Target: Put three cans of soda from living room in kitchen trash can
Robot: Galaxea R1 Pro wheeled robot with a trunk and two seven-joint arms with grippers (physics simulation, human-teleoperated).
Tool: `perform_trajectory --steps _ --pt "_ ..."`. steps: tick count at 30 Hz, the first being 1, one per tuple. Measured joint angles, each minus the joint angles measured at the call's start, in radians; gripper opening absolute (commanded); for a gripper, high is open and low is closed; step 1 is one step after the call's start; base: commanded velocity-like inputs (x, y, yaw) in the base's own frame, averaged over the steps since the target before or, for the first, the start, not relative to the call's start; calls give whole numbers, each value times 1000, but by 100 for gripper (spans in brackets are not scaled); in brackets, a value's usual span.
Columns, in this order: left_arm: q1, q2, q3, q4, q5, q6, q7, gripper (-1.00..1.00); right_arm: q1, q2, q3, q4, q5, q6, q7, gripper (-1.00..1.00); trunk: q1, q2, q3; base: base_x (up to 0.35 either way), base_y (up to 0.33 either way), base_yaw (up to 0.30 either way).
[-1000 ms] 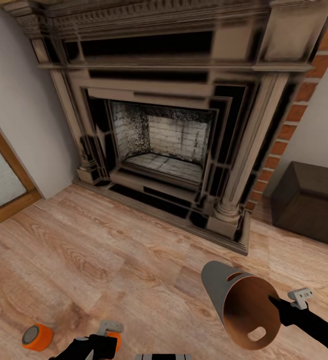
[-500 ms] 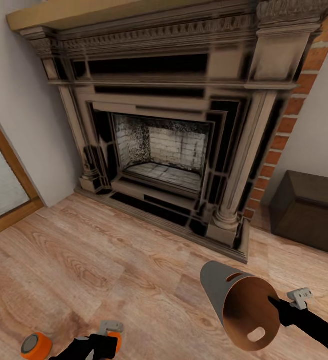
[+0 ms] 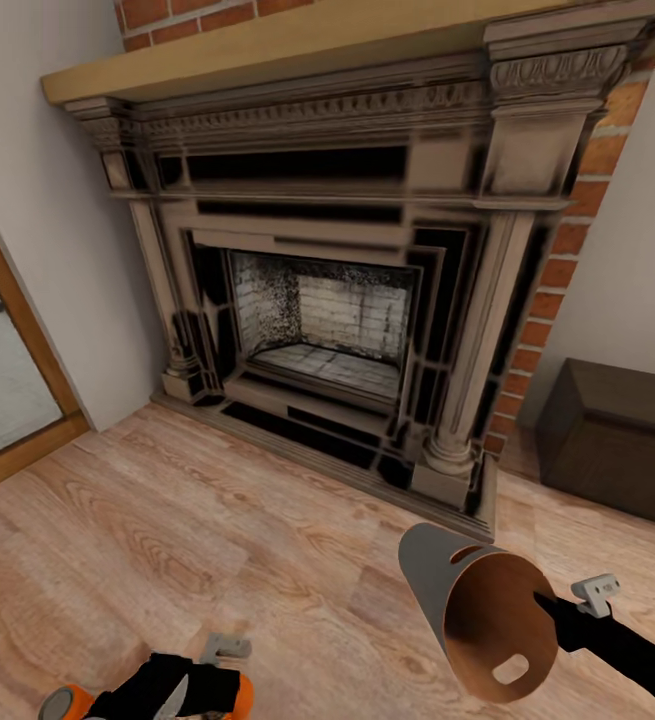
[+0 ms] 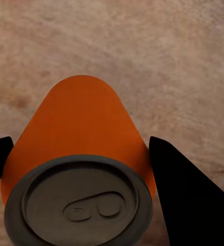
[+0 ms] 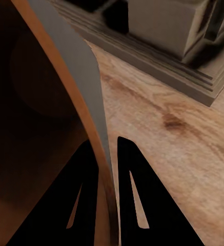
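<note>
Fingers of your left gripper [image 4: 76, 154] clamp the orange drink can [image 4: 81, 148]; your right gripper [image 5: 107, 169] pinches the tapered grey bin's [image 3: 467, 600] rim, tipped mouth toward you near the fireplace [image 3: 337, 300] for loading.

Trash can [image 3: 467, 610] lies right of two cans [image 3: 242, 692] – apparently – fireplace [image 3: 337, 300] behind, chest [image 3: 617, 435] farther right.

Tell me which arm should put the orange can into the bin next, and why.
Left. Its gripper already has the orange can between its fingers, while the right gripper is pinching the wall of the trash can, holding it tilted with its mouth open toward the robot.
</note>
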Motion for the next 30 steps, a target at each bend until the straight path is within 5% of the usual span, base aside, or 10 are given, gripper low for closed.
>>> perform_trajectory --steps 6,14,18,24,30 --pt "-76 1 3 -79 4 113 -29 -100 -7 0 53 -7 3 100 0 -100 -3 1 23 0 0 0" --pt "-159 4 3 -194 6 193 -158 -100 -12 10 156 -141 -1 338 -8 -100 -6 3 54 0 0 0" --pt "-206 3 3 -224 7 254 -256 -100 -87 14 224 -207 5 517 -13 -100 -8 4 70 0 0 0" --pt "-220 4 3 -294 4 275 -314 -100 -215 15 274 -216 3 687 -14 -100 -11 6 93 0 0 0" --pt "-221 5 2 -354 2 281 -464 -100 -347 19 351 -31 9 734 -89 -100 -13 7 116 0 0 0"
